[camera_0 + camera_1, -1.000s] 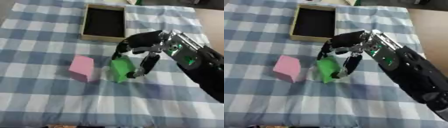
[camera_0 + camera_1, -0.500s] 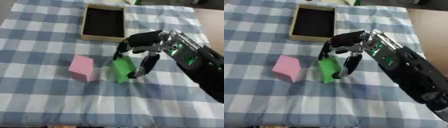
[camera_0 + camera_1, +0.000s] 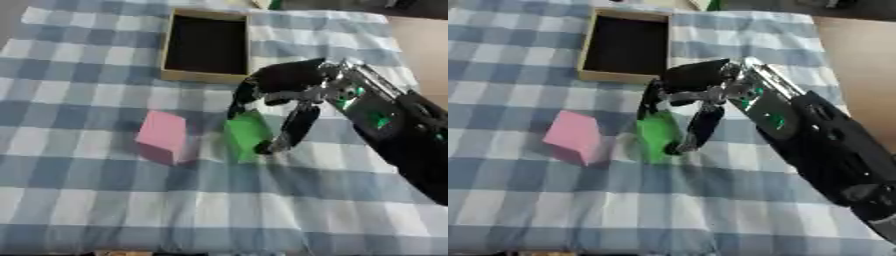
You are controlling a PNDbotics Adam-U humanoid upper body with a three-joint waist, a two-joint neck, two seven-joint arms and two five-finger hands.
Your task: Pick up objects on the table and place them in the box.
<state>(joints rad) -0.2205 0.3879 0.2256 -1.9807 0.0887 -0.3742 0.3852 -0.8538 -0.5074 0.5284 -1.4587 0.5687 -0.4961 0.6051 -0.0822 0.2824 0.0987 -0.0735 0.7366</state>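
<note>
— What's on the cloth for the picking?

— Two blocks and a box. The green block (image 3: 246, 135) sits near the middle of the view, standing tilted with its top leaning toward eleven o'clock.

— And the other block?

— The pink block (image 3: 163, 136) lies at nine o'clock from the green one, near it but not touching. It rests on the cloth, skewed, showing a paler upper face and a darker lower side.

— The box?

— The box (image 3: 170, 51) lies at about eleven o'clock from the green block, well apart. It is rectangular, open at the top, with tan walls and a black inside, nothing showing in it.
</note>
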